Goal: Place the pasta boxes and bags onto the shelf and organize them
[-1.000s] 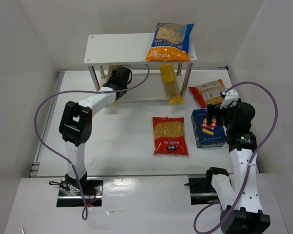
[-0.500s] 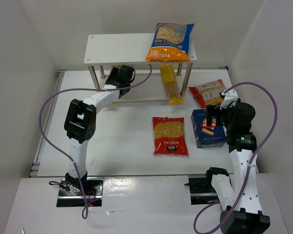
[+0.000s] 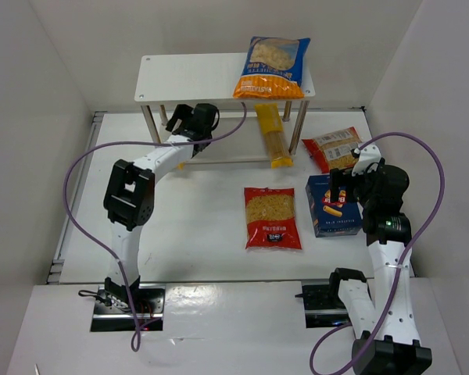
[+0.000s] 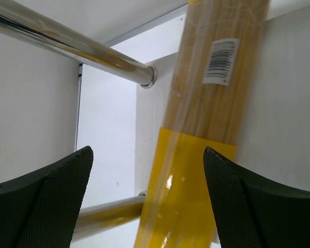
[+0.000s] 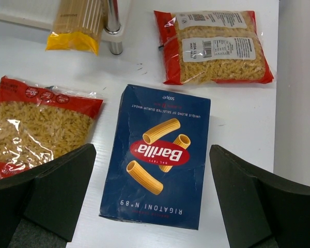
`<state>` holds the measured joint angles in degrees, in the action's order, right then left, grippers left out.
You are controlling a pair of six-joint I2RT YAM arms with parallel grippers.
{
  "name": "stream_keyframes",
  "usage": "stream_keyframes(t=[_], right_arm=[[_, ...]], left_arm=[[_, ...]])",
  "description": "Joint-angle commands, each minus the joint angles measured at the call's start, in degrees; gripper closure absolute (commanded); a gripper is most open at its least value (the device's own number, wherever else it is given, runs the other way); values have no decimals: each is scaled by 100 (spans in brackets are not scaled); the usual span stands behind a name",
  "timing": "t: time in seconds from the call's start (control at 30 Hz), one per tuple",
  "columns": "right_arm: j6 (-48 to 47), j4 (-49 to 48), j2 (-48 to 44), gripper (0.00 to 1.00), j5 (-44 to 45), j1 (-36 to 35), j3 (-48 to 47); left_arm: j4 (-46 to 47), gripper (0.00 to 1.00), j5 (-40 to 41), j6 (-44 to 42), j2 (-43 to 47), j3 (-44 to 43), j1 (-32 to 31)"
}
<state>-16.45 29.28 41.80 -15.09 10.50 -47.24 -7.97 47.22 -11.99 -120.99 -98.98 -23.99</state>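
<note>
The white shelf (image 3: 195, 78) stands at the back, with the blue-and-orange bag (image 3: 272, 66) on its top board. A yellow spaghetti bag (image 3: 272, 137) pokes out from the lower tier. My left gripper (image 3: 186, 117) reaches under the top board and is open. In its wrist view a second spaghetti bag (image 4: 196, 155) lies between the spread fingers, touched by neither. My right gripper (image 5: 150, 150) hovers open over the dark blue pasta box (image 5: 157, 165). Red bags lie on the table at the centre (image 3: 272, 217) and at the right (image 3: 334, 147).
Chrome shelf legs (image 4: 67, 41) cross close to the left gripper. Another leg (image 5: 112, 26) stands just beyond the blue box. White walls enclose the table on the left, back and right. Purple cables loop from both arms.
The left gripper went from partly closed to open at the second spaghetti bag on the lower tier, having pushed a little further under the shelf. The right arm has not moved.
</note>
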Motion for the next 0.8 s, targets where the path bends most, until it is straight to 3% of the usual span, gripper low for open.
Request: stream_keyframes(t=[0.0, 0.37, 0.6, 0.77], right_arm=[[-69, -10, -128, 1, -64, 40, 31], [-69, -10, -322, 1, -169, 40, 31], [-122, -10, -488, 1, -222, 40, 84], [-122, -10, -489, 1, -222, 40, 84]], left_arm=[[146, 7, -11, 12, 470, 202, -281], [-864, 6, -397, 487, 1884, 1793, -1450], [-1874, 3, -687, 864, 2834, 2382, -1504], [-2902, 0, -1741, 1426, 3643, 2488, -1205]])
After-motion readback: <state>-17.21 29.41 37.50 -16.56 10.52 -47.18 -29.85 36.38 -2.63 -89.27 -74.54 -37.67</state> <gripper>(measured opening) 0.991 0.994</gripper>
